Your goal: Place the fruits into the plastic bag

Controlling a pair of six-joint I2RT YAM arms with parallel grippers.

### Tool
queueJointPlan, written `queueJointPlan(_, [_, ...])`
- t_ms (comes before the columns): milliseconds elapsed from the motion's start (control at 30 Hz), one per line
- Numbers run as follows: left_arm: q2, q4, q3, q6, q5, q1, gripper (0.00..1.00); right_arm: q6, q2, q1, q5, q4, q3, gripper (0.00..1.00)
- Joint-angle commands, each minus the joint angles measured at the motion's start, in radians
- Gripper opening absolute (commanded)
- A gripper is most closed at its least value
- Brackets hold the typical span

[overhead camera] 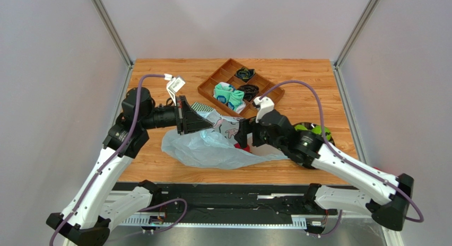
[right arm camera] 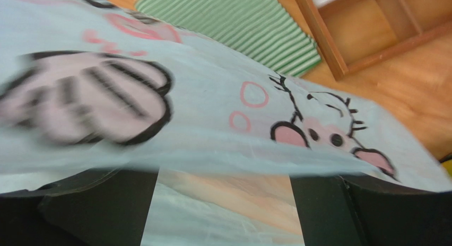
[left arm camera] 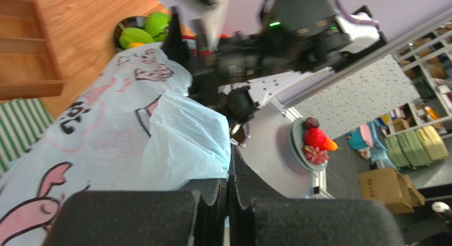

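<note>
Wooden table (overhead camera: 159, 169), pale walls on three sides. Nearest us, the plastic bag (overhead camera: 212, 150) lies crumpled mid-table, its printed upper part lifted between the two arms. Left gripper (left arm camera: 229, 169) — jaws pinched shut on a fold of the bag. Right gripper (overhead camera: 242, 134) at the bag's other side — jaws wide apart, and we see film draped across them with nothing clamped. Green fruits (overhead camera: 313, 130) sit in a dark bowl (left arm camera: 119, 27) to the right, outside the bag, partly hidden by the right arm. Farther back we note a striped cloth (overhead camera: 200, 106), then a wooden tray (overhead camera: 215, 74) holding teal socks (overhead camera: 229, 96).
</note>
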Motion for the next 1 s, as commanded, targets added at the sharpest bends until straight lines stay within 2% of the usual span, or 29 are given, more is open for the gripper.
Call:
queueJointPlan(0, [0.008,-0.072,0.043,0.103,-0.057,0.038,0.00,-0.059,-0.159,-0.002,-0.049,0.123,-0.015,0.90])
queueJointPlan(167, [0.042,-0.110,0.059,0.177,-0.097,0.052,0.00,-0.071,-0.259,-0.001,-0.139,0.166,-0.002,0.89])
queueJointPlan(267, [0.063,-0.120,0.059,0.213,-0.120,0.061,0.00,-0.055,-0.288,-0.004,-0.034,0.079,0.057,0.90])
queueJointPlan(300, [0.067,-0.123,0.059,0.224,-0.124,0.063,0.00,-0.056,-0.285,-0.005,0.056,0.038,0.086,0.90])
queueJointPlan(333, [0.070,-0.121,0.058,0.244,-0.127,0.063,0.00,-0.059,-0.273,-0.012,0.104,-0.054,0.110,0.91])
queueJointPlan(367, [0.076,-0.121,0.058,0.252,-0.136,0.066,0.00,-0.062,-0.261,-0.018,0.150,-0.100,0.159,0.94])
queueJointPlan(400, [0.076,-0.123,0.056,0.261,-0.139,0.066,0.00,-0.067,-0.250,-0.048,0.216,-0.143,0.181,0.95])
queueJointPlan(467, [0.082,-0.127,0.058,0.286,-0.153,0.071,0.00,-0.058,-0.224,-0.109,0.247,-0.261,0.218,0.97])
queueJointPlan(500, [0.083,-0.129,0.058,0.295,-0.157,0.071,0.00,-0.056,-0.220,-0.205,0.223,-0.284,0.236,0.97])
queueJointPlan(567, [0.088,-0.139,0.058,0.319,-0.173,0.075,0.00,-0.054,-0.227,-0.319,0.168,-0.323,0.238,0.98])
queueJointPlan(600, [0.091,-0.141,0.058,0.332,-0.179,0.077,0.00,-0.059,-0.229,-0.444,0.110,-0.331,0.230,0.99])
queueJointPlan(733, [0.097,-0.153,0.055,0.362,-0.193,0.081,0.00,-0.053,-0.216,-0.737,0.029,-0.401,0.194,1.00])
queueJointPlan(800, [0.099,-0.153,0.049,0.376,-0.202,0.083,0.00,-0.039,-0.201,-0.876,0.052,-0.426,0.169,1.00])
queueJointPlan(900, [0.100,-0.150,0.035,0.388,-0.216,0.083,0.00,0.016,-0.190,-0.997,0.162,-0.455,0.106,1.00])
queueJointPlan(967, [0.100,-0.135,0.027,0.385,-0.216,0.084,0.00,0.074,-0.181,-1.036,0.219,-0.470,0.057,1.00])
